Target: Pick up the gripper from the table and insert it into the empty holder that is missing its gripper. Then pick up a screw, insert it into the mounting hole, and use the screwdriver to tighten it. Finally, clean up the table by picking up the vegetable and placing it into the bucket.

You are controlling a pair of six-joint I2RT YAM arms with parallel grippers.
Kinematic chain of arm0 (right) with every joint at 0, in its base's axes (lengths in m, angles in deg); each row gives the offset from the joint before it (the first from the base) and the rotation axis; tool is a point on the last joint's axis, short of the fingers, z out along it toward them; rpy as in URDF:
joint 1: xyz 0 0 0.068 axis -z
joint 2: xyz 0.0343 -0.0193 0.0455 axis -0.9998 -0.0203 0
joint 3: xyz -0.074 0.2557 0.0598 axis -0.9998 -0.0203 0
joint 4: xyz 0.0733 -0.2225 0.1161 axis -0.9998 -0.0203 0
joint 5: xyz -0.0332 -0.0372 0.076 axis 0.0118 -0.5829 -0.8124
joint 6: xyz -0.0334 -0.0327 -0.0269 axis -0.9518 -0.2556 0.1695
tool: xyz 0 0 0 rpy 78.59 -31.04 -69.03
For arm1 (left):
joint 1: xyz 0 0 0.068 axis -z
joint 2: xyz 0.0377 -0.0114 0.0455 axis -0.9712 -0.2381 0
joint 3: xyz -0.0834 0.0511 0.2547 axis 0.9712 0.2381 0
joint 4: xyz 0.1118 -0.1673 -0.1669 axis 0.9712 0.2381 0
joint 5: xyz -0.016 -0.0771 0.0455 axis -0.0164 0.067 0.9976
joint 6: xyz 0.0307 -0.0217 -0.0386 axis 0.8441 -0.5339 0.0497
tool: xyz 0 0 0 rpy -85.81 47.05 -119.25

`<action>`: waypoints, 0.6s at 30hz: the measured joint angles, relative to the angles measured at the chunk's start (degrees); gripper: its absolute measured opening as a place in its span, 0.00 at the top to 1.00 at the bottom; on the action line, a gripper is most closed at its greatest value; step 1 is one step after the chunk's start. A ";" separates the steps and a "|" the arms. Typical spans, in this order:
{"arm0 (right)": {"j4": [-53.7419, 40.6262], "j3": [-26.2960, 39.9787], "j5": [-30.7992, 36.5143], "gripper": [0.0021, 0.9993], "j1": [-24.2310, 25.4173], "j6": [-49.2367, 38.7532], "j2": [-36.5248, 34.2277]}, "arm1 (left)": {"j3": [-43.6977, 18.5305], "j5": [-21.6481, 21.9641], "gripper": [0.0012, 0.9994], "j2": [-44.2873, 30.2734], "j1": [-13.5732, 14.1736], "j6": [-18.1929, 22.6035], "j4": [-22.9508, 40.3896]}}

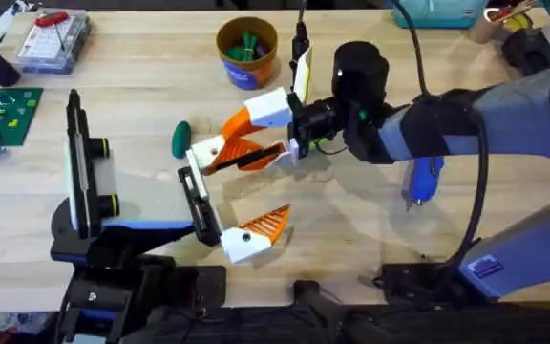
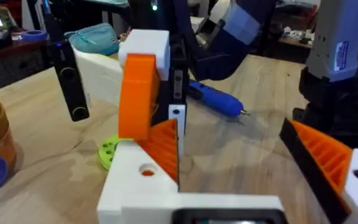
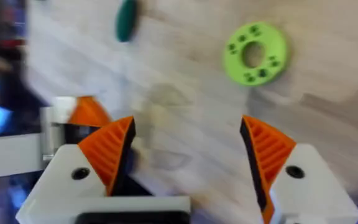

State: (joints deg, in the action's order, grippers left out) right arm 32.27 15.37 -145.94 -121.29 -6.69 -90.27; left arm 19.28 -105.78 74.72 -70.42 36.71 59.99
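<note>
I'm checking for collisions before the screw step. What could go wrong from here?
1. The right gripper, jaws open, hovers right at the holder. Pulling off sideways could skew the orange gripper that appears seated there.
2. The vegetable lies close beside the holder and could be knocked away.
3. The screwdriver lies under the right arm, so an awkward reach might roll it.

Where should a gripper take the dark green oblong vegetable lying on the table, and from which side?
Across its narrow middle, coming straight down from above. The dark green oblong vegetable lies flat on the wooden table, long axis pointing away from the arms' bases, so a grip closing on its long sides spans least width; its rounded ends would probably slip.
</note>
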 joint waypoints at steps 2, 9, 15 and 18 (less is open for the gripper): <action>0.01 0.00 -0.02 0.01 0.11 -0.18 0.00 | 0.00 0.01 0.01 0.00 0.00 0.00 0.00; -12.32 0.29 0.28 0.01 4.07 -6.93 5.92 | 0.00 -0.01 0.01 0.00 0.00 0.00 0.00; -41.65 4.15 1.22 0.01 10.76 -22.87 16.29 | 0.00 -0.02 0.01 0.00 0.00 0.00 0.00; -61.53 8.77 4.78 0.01 14.38 -33.82 20.44 | 0.00 -0.02 0.01 0.00 0.00 0.00 0.00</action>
State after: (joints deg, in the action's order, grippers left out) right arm -29.26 24.14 -141.17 -106.91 -40.51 -69.84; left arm 19.28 -105.80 74.72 -70.42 36.71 59.99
